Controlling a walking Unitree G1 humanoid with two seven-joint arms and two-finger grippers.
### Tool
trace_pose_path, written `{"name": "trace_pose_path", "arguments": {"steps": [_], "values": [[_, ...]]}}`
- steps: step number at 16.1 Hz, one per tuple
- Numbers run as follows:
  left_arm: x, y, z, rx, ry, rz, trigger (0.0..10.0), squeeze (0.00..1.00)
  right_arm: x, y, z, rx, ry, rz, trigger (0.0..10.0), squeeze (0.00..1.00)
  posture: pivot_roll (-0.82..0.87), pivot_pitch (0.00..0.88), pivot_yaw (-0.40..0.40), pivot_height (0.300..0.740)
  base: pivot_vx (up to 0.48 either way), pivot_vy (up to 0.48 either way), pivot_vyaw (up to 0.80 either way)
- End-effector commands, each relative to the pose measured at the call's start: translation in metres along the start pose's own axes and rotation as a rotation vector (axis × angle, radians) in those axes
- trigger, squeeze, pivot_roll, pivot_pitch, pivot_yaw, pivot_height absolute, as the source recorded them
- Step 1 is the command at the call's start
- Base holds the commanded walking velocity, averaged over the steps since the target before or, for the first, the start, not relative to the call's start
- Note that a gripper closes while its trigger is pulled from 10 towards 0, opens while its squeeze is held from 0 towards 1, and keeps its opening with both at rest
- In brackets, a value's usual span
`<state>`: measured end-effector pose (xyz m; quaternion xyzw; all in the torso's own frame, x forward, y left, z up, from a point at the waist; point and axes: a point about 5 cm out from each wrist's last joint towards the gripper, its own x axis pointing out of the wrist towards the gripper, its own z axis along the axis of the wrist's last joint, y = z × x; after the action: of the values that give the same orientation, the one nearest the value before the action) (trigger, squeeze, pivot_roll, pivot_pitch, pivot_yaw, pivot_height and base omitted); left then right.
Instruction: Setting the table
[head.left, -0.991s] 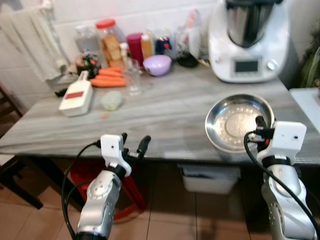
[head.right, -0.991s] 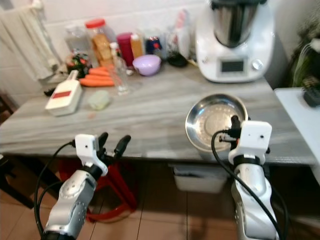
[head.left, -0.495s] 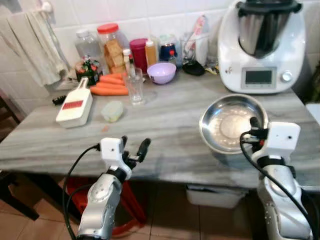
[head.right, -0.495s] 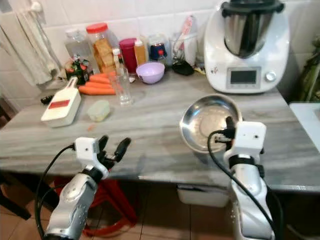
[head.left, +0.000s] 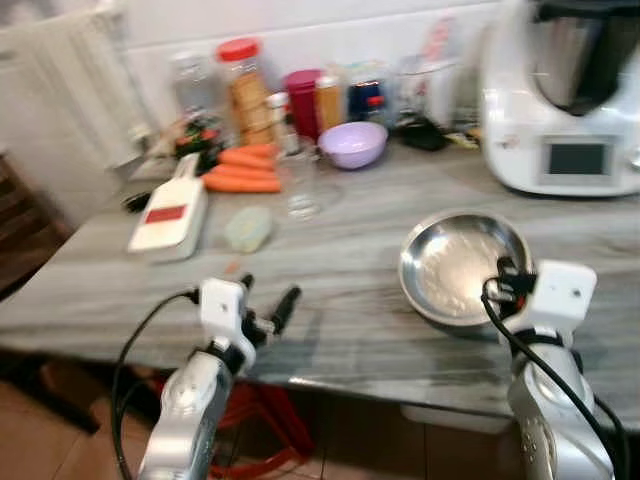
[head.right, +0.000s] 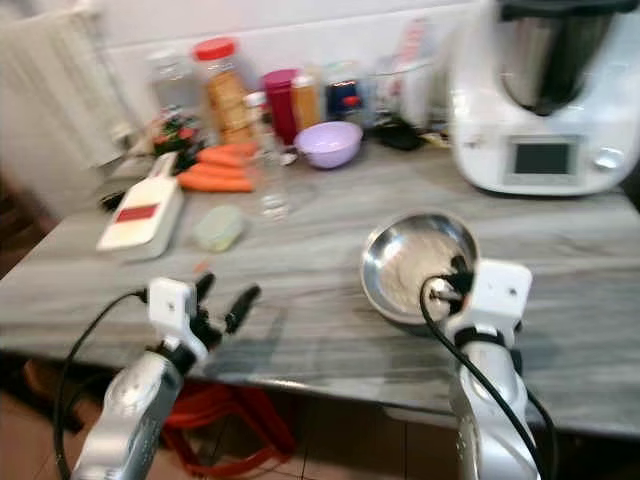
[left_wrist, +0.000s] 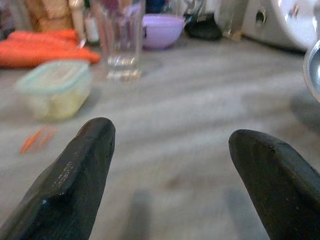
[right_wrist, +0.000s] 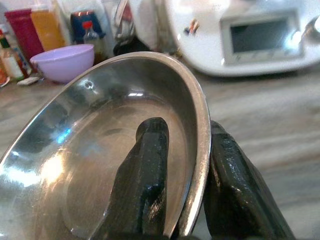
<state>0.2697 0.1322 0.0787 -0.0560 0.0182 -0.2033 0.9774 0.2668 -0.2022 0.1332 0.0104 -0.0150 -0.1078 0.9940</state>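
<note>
A: Starting on your left: the left gripper (head.left: 266, 302) hangs over the near edge of the grey table (head.left: 340, 250), fingers spread wide, nothing between them. Ahead of it sit the small lidded container (left_wrist: 54, 88) and a clear glass (left_wrist: 120, 37), with carrots (head.left: 240, 170) and a purple bowl (head.left: 352, 144) further back.

B: And on your right?

A: The right gripper (right_wrist: 182, 175) is pinching the rim of the steel bowl (head.left: 462, 265), one finger inside, one outside. The bowl sits low over the table on your right, in front of the white kitchen machine (head.left: 570, 100).

B: What's changed?

A: The whole view has swung over the last second, so that's you moving, not the objects. The bowl stayed clamped throughout. My read: you're carrying it and haven't set it down yet.
</note>
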Motion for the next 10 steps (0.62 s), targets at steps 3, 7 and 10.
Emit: {"name": "trace_pose_path", "arguments": {"steps": [3, 7, 10], "values": [[-0.021, 0.011, 0.002, 0.077, 0.009, -0.044, 10.0, 0.0, 0.002, 0.008, -0.007, 0.058, 0.038, 0.015, 10.0, 0.0, -0.16, 0.0, 0.143, 0.74, 0.0, 0.0, 0.0], [-0.027, 0.013, 0.002, 0.07, 0.017, -0.067, 10.0, 0.0, 0.011, 0.027, -0.021, 0.131, 0.139, 0.073, 10.0, 0.0, -0.14, 0.0, 0.125, 0.74, 0.0, 0.0, 0.0], [-0.025, 0.011, 0.004, 0.055, 0.005, -0.054, 10.0, 0.0, 0.013, 0.042, -0.027, 0.13, 0.182, 0.137, 10.0, 0.0, -0.13, 0.0, 0.11, 0.74, 0.0, 0.0, 0.0]]}}
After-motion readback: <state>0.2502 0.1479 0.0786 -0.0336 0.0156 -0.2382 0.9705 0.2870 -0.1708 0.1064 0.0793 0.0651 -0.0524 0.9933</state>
